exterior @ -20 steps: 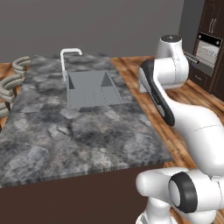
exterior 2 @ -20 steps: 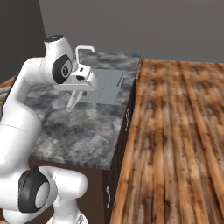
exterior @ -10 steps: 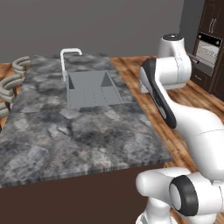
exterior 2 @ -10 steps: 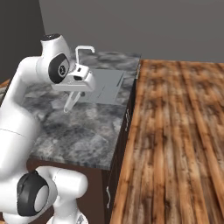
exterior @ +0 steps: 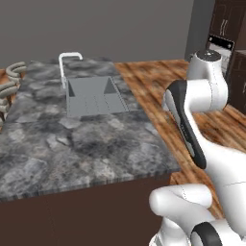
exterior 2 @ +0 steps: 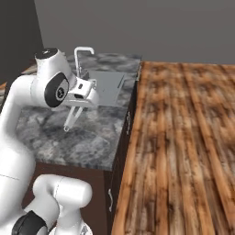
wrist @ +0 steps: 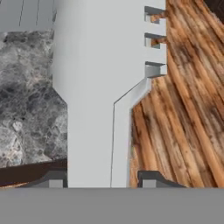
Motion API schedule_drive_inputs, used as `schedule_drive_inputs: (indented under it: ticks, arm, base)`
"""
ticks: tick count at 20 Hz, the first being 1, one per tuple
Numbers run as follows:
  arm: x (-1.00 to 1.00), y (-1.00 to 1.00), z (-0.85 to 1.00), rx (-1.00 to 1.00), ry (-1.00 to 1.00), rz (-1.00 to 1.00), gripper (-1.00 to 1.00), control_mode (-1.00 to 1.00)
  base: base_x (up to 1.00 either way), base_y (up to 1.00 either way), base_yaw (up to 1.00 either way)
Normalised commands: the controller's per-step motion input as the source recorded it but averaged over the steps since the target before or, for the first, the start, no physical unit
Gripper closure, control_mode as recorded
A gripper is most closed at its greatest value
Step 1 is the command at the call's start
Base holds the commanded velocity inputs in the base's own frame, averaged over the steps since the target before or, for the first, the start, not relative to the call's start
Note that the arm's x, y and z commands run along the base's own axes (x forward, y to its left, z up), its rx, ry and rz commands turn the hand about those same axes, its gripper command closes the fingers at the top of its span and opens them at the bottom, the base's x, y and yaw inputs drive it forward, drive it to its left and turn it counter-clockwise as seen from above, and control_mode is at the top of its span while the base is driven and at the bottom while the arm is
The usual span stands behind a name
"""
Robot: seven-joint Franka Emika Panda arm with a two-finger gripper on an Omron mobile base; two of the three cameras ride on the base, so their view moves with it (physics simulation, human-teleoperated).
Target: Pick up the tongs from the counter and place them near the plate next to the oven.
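Hanging from the gripper (exterior 2: 77, 111), the tongs (exterior 2: 71, 119) slant down over the counter (exterior 2: 92, 142), clear of the stone, in the right base view. In the hand view the tongs (wrist: 103, 87) rise broad and pale between the two dark fingertips (wrist: 151, 178), scalloped notches along their right edge, so the fingers are closed on them.

Below the tongs lies dark marbled stone, with brown cabinet fronts (exterior 2: 120, 160) under its right edge. Farther along the counter a grey sink (exterior: 93, 95) is sunk into the slab, with a white faucet (exterior: 67, 65) at its far left corner; the right base view shows the sink (exterior 2: 108, 85) just beyond the gripper. Along the counter's left side in the left base view stand some pale stools with curved backs.

Right of the counter runs a wooden plank floor (exterior 2: 183, 147). At the far right of the left base view the oven (exterior: 222, 48) stands in dark cabinetry, well apart from the counter, partly behind the white arm (exterior: 202, 110). A plain grey wall (exterior: 105, 29) closes the far side.
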Motion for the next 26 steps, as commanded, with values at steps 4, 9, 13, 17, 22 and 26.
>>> schedule_drive_inputs:
  ticks: [4,9,13,17,22,26]
  arm:
    - [0.0,0.0,0.0,0.0,0.0,0.0,1.0,1.0]
    - [0.0,0.0,0.0,0.0,0.0,0.0,1.0,1.0]
    - [0.0,0.0,0.0,0.0,0.0,0.0,1.0,1.0]
    - [0.0,0.0,0.0,0.0,0.0,0.0,1.0,1.0]
    - [0.0,0.0,0.0,0.0,0.0,0.0,1.0,1.0]
    - [0.0,0.0,0.0,0.0,0.0,0.0,1.0,1.0]
  base:
    - [-0.57,-0.5,-0.47]
    - [-0.3,-0.45,-0.63]
    - [-0.01,-0.5,-0.68]
    - [0.22,-0.64,-0.63]
    - [0.52,-0.65,-0.53]
    - [0.87,-0.66,-0.33]
